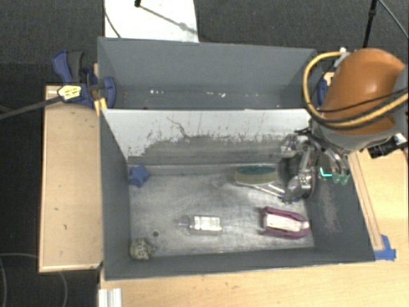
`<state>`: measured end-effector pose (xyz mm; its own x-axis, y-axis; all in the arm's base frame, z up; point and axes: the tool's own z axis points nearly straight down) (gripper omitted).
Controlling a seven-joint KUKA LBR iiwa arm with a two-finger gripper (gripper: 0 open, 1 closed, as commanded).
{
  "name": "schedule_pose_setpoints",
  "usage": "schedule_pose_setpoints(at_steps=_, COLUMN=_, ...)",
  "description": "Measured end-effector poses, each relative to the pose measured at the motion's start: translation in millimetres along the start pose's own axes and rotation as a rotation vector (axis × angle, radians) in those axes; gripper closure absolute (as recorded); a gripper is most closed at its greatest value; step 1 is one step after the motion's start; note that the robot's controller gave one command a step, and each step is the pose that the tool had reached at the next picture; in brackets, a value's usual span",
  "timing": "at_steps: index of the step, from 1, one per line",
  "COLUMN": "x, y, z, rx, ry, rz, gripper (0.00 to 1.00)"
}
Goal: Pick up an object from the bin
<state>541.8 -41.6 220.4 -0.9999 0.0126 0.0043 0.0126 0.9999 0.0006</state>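
Bin [192, 133]: grey metal, scuffed back wall and floor. You see the near wall only as a thin edge.
Arm [364, 85]: enters from your right under an orange cover looped with cables [314, 75]. The frame's edge cuts it off.
Gripper [299, 189]: low over the back right of the floor, close to the right wall. Its metal parts blur into a dark cluster.
Jaws: you cannot tell whether they stand apart or together.
Brush [255, 174]: a green oval thing lying flat on the floor near the back wall, just left of the gripper. It is the nearest thing to the gripper. A pale end runs towards the gripper's tip, and you cannot tell whether they touch. "Brush" is a loose reading of its shape.
Packet [285, 223]: purple with a white face, flat, in front of the gripper and apart from it.
Bottle [203, 224]: small, clear and white, on its side at mid floor. Label unreadable.
Lump [140, 249]: brownish, front left corner, kind unclear.
Scrap [137, 175]: blue, against the left wall, partly in shadow.
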Motion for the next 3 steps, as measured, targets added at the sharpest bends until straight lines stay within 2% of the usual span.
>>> schedule_pose_setpoints(at_steps=1, x=-24.3, y=-3, z=120, rx=-0.001, ry=-0.018, rz=0.286, gripper=0.00)
schedule_pose_setpoints(at_steps=2, x=-24.7, y=-3, z=117, rx=0.000, ry=-0.020, rz=0.282, gripper=1.00)
schedule_pose_setpoints(at_steps=3, x=-22.1, y=7, z=-17, rx=0.000, ry=-0.016, rz=0.153, gripper=1.00)
